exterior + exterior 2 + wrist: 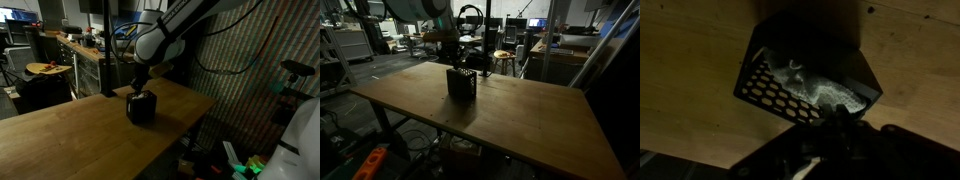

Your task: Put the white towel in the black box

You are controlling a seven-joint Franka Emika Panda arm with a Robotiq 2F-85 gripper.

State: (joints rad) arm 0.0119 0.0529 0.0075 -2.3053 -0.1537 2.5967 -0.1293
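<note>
The black box (768, 90) stands on the wooden table (690, 60), its perforated side facing the wrist view. It also shows in both exterior views (141, 108) (461, 84). The white towel (812, 84) lies crumpled inside the box, covering only part of its open top. My gripper (840, 112) hangs straight down over the box's opening, and the exterior views show it just above the rim (138, 88) (457, 63). Its fingers are pressed together, their tips meeting a fold at the towel's near edge.
The box sits near the far edge of the table (60, 135) (530, 115). A striped wall panel (240, 60) stands behind it. Workbenches, chairs and a stool (503, 58) crowd the dark room beyond the table.
</note>
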